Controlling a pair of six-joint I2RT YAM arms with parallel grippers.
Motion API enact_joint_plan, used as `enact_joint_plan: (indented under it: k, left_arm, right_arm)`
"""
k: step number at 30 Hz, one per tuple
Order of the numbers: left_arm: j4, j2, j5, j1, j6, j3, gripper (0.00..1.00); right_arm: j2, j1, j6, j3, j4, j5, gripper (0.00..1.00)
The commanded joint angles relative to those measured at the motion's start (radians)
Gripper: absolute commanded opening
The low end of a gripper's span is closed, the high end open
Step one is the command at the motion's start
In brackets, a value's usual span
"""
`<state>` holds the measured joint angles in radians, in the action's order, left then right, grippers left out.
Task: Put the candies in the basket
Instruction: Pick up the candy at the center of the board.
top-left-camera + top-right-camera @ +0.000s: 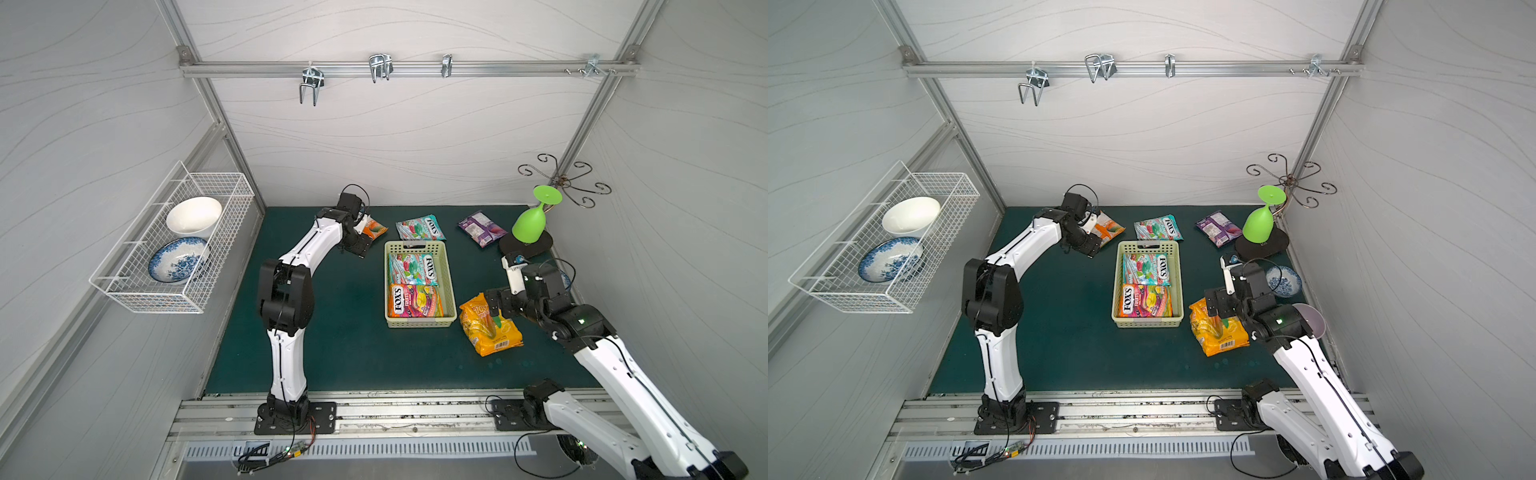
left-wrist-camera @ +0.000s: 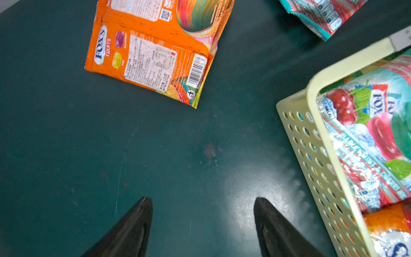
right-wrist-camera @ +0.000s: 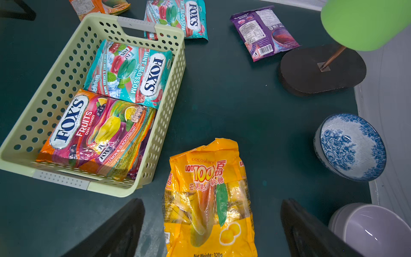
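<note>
A: Right wrist view: right gripper [image 3: 213, 201] gaping over yellow bag [image 3: 209, 178], gripping nothing. Left?

B: Left gripper [image 2: 201, 200] open too, empty. Basket [image 3: 55, 89] at table [image 2: 66, 144] centre, beside bag, mint packet [image 3: 129, 73] and Fruits packet [image 3: 93, 133] inside. Orange packet [image 2: 151, 51], teal packet [image 3: 178, 17], purple packet [image 3: 262, 31] along far edge.

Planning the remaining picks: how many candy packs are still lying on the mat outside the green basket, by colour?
orange packet: 1
teal packet: 1
purple packet: 1
yellow bag: 1
Total: 4
</note>
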<state>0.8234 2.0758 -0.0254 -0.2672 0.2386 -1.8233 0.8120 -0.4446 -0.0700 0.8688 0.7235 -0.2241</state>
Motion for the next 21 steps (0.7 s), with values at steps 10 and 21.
enact_joint_plan:
  k: [10,21]
  left_arm:
    - [0.072,0.253,-0.079,-0.035,0.090,-0.325,0.66]
    - [0.072,0.406,-0.135,-0.046,0.142,-0.433,0.61]
  right_arm:
    - [-0.050,0.003,0.032,-0.046,-0.083,-0.006,0.99]
    - [-0.066,0.002,0.035,-0.062,-0.105,-0.008,0.99]
